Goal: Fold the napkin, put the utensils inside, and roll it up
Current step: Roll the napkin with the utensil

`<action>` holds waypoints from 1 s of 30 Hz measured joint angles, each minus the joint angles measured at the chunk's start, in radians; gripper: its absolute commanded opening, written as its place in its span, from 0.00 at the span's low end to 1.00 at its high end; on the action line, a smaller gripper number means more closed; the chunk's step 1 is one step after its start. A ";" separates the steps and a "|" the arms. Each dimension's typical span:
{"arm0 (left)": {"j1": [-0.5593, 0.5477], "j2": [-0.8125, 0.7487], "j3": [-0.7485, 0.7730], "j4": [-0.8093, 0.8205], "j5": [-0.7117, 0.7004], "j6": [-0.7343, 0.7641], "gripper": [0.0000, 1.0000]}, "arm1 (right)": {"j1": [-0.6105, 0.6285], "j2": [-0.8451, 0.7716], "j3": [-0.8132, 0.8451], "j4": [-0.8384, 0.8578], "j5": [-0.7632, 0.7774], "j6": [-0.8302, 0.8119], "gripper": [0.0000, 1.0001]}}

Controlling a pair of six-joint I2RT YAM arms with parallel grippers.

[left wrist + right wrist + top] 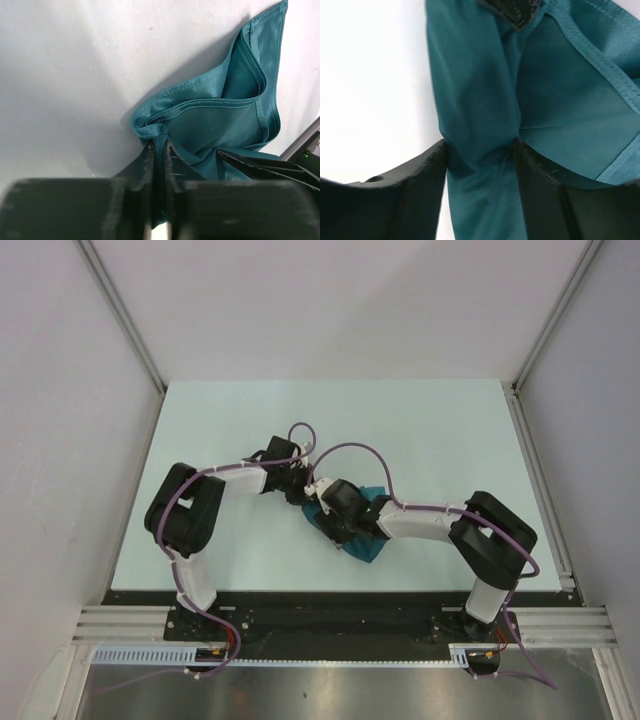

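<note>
The left gripper is closed on a hem of the napkin, which lies crumpled just ahead on the counter. A bunched fold is straddled by the right gripper, though a firm clamp cannot be told. The cloth is judged light, limp and slippery, and best held at its stitched edges.

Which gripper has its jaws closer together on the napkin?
The left gripper: its jaws, almost touching, pinch an edge of the napkin; the right gripper straddles a thick fold, jaws wider apart.
</note>
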 measured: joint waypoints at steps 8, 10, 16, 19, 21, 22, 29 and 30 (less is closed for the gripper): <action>0.055 -0.043 0.010 0.028 -0.013 -0.019 0.75 | -0.051 -0.010 -0.031 0.048 -0.071 0.042 0.38; 0.097 -0.068 0.005 0.037 -0.033 -0.022 0.77 | -0.072 -0.020 -0.051 0.076 -0.121 0.059 0.37; 0.163 -0.186 -0.124 0.098 -0.107 -0.040 0.78 | -0.124 -0.030 -0.091 0.139 -0.318 0.111 0.36; 0.161 -0.253 -0.233 0.143 -0.111 -0.041 0.78 | -0.141 -0.030 -0.108 0.148 -0.444 0.141 0.36; 0.160 -0.300 -0.304 0.178 -0.108 -0.045 0.79 | -0.145 -0.029 -0.116 0.145 -0.510 0.158 0.36; 0.160 -0.327 -0.338 0.196 -0.106 -0.048 0.78 | -0.152 -0.027 -0.121 0.140 -0.553 0.169 0.37; 0.140 -0.433 -0.457 0.329 -0.038 -0.064 0.78 | -0.233 0.009 -0.127 0.114 -0.748 0.230 0.37; 0.129 -0.431 -0.459 0.340 -0.026 -0.064 0.78 | -0.251 0.019 -0.127 0.111 -0.773 0.236 0.37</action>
